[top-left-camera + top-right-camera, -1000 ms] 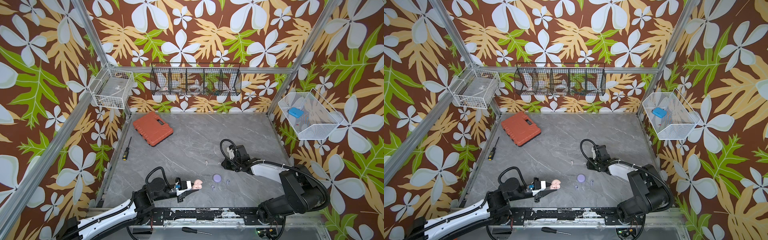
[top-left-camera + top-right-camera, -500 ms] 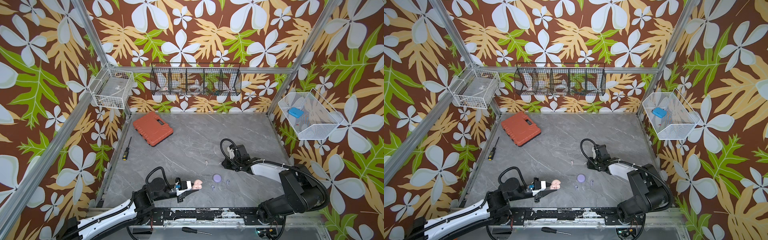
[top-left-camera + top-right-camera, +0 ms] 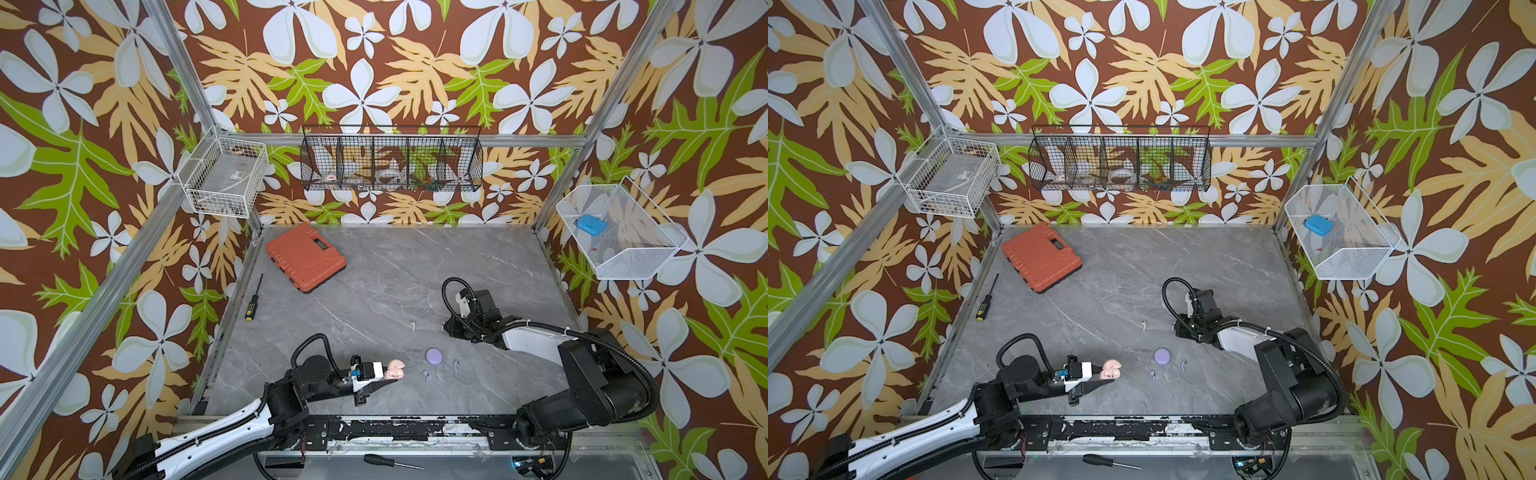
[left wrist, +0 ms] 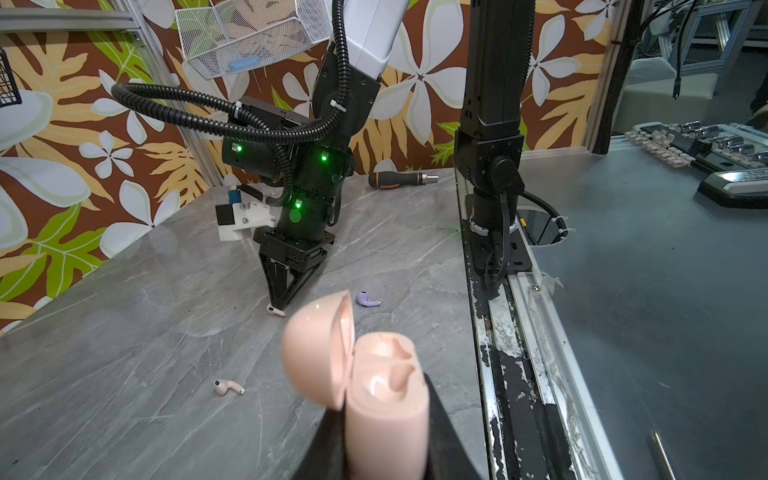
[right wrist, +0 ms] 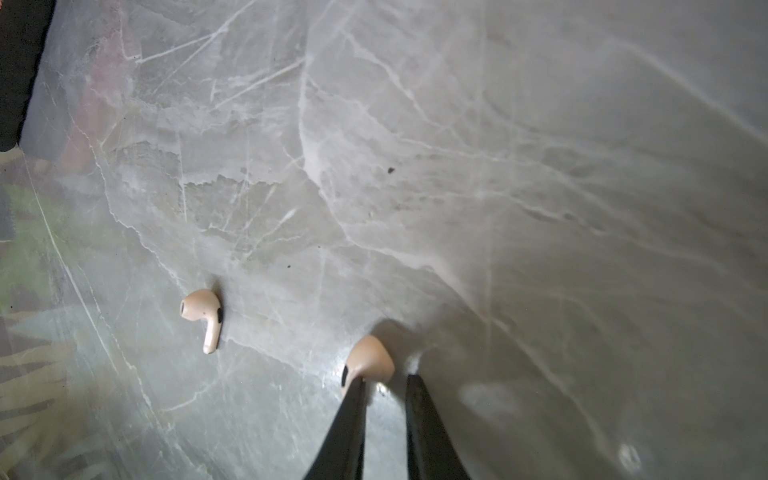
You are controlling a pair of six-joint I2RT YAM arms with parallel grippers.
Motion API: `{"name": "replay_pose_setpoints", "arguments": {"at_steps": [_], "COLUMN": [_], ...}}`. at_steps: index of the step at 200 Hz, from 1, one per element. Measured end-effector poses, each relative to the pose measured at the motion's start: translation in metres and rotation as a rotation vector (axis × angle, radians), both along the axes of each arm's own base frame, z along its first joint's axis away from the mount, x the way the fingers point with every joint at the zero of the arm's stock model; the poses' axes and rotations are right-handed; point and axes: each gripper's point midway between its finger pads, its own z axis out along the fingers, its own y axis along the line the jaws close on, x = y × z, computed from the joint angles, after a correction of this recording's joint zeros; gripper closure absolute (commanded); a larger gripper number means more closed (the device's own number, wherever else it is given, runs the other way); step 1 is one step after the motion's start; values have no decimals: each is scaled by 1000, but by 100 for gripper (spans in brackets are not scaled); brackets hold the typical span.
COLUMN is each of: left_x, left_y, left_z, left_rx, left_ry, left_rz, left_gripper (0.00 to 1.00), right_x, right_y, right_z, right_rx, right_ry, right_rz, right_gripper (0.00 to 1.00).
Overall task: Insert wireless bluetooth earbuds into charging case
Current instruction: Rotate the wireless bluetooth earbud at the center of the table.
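4 cameras, 1 table (image 3: 374, 270)
Both top views look down from high; wrist cameras sit low, close, sharing 2 pink earbuds (image 4: 229, 387).

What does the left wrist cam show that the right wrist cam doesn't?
Left wrist only: the pink case, lid open, in the left jaws; a lavender earbud; the right arm; a screwdriver. Right wrist only: no further object I can name, just a closer look. Both: the right jaws' tips down at one pink earbud, a second pink earbud lying loose nearby on the table.
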Motion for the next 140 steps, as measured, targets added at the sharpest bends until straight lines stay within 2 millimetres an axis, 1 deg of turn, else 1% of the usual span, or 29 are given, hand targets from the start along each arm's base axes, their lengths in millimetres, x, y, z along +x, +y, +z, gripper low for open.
{"name": "replay_pose_setpoints", "arguments": {"at_steps": [46,66,76,108,140], "left_x": [0,-1,-1,-1,-1], "left_y": [0,0,0,1,1], "left_z": [0,0,1,1,1], "left_rx": [-1,-1,-1,-2,-2], "left_ry": [-1,-3,-4,-4,-5], "left_rz": [0,-2,-3,-3,-3], "left_gripper": [100,100,100,100,100], "right_x": [-1,-1,-2,-8,-5], "right_y": [-7,-9,-11,-18,-17], "right_z": [0,1,2,7,21], "right_rx": [-28,-35,-41,-74,-73], "right_ry": [8,11,16,41,39], "right_rz": [-15,-19,-21,-36,-43], "right_gripper": [80,78,76,60,53]}}
